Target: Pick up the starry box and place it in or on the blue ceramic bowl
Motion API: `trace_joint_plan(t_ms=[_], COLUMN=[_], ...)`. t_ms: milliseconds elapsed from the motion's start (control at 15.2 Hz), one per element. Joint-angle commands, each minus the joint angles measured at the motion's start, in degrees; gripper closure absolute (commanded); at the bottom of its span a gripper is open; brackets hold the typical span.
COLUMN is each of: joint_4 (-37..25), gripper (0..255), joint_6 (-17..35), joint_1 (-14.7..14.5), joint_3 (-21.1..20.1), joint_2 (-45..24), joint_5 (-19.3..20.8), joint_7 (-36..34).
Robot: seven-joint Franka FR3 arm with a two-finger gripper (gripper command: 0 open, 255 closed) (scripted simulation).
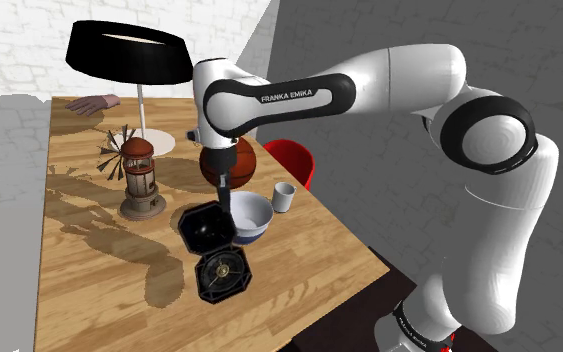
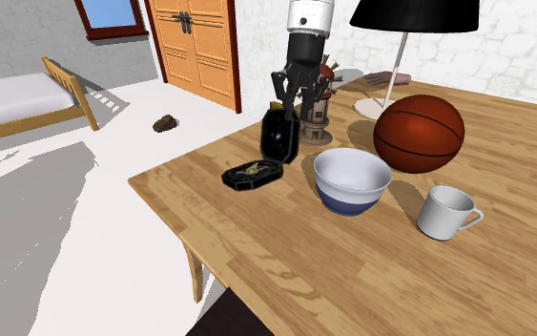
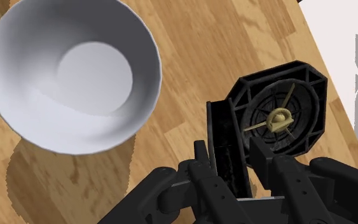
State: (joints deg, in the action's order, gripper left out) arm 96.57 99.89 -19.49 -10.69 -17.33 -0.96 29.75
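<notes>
The gripper (image 3: 229, 160) is clamped on the upright open lid (image 3: 225, 137) of the starry box (image 3: 279, 118) — a black octagonal case with a gold star inside. Its base appears to rest on the wooden table (image 2: 352, 267), just beside the bowl (image 2: 350, 196), which is white inside and blue low on its outer wall. The grasp seems made — the lift and the carry over the empty bowl's rim are left to do.

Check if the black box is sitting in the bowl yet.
No, the black box rests on the table beside the bowl, which holds nothing.
</notes>
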Motion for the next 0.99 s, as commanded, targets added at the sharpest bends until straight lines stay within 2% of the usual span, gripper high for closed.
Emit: trace_joint_plan(t_ms=[0,858,924], joint_4=[-0.9,-8.9,-9.8], gripper=[255,255,255], joint_6=[-1.5,-10.7,-11.4], joint_1=[0.0,0.0,0.7], joint_3=[-0.1,-0.2,0.3], joint_2=[0.6,1.9,1.6], joint_5=[-0.1,-0.3,-0.1], joint_7=[-0.1,-0.4,0.7])
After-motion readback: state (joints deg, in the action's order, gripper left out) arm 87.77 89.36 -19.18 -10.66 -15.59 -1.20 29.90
